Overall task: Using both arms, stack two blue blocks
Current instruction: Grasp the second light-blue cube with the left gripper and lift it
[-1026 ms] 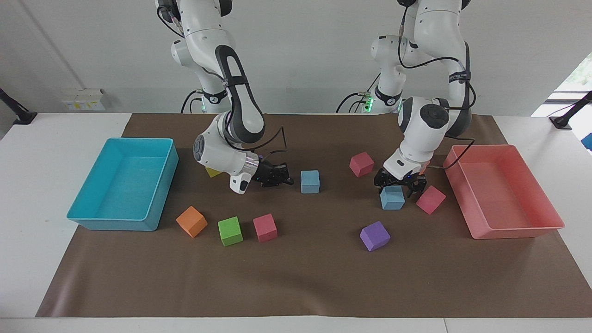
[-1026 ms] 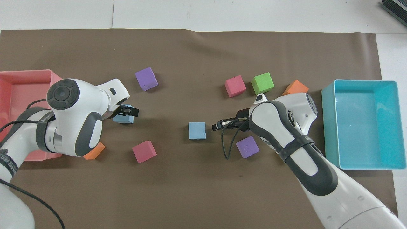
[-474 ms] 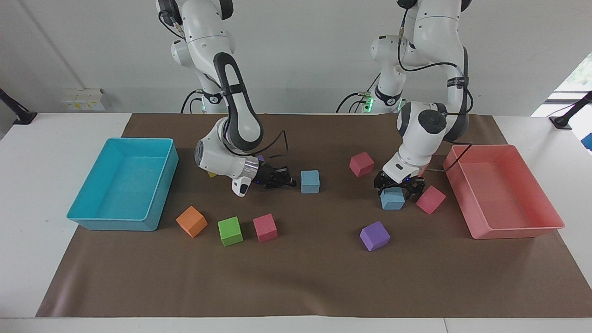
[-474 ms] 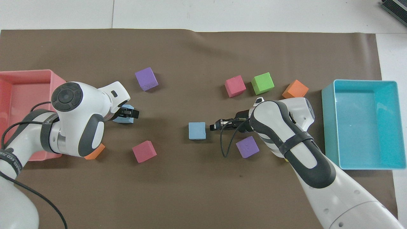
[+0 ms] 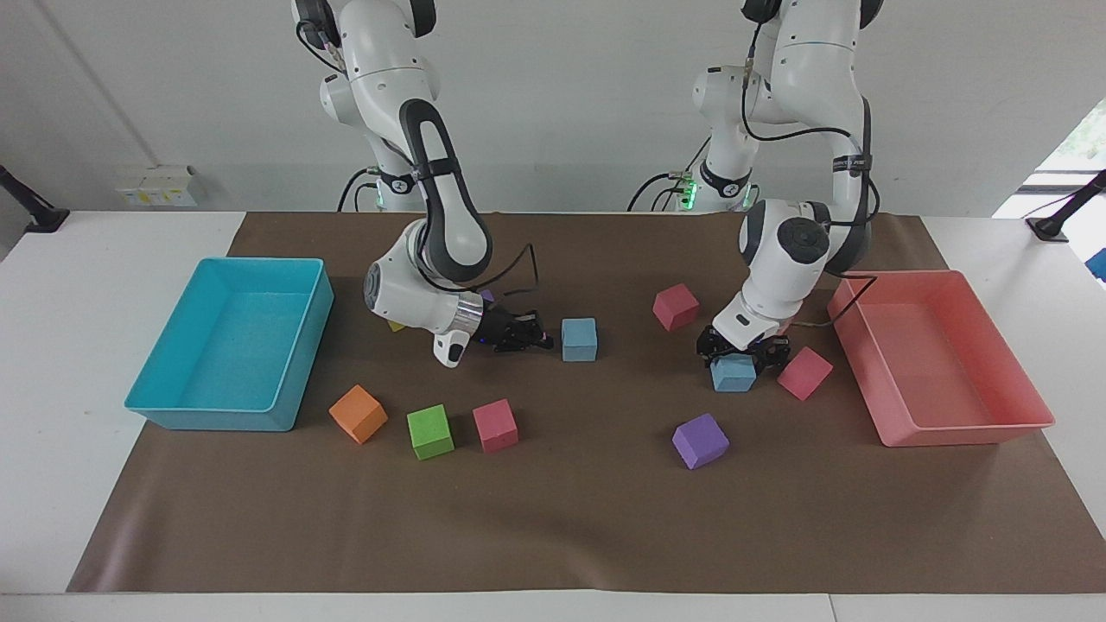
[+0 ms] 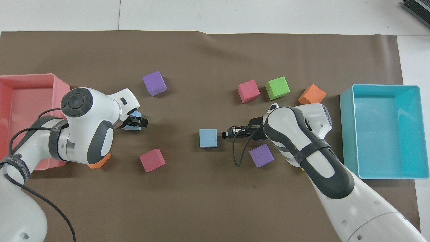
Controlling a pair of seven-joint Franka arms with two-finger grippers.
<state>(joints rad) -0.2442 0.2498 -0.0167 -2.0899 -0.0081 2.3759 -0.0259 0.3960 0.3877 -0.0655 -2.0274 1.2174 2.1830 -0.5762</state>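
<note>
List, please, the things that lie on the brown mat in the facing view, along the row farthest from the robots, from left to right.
orange cube → green cube → pink cube → purple cube

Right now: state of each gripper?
Left gripper: open, straddling the blue block beside the pink tray, not closed on it.
Right gripper: shut, empty, beside the other blue block.
</note>
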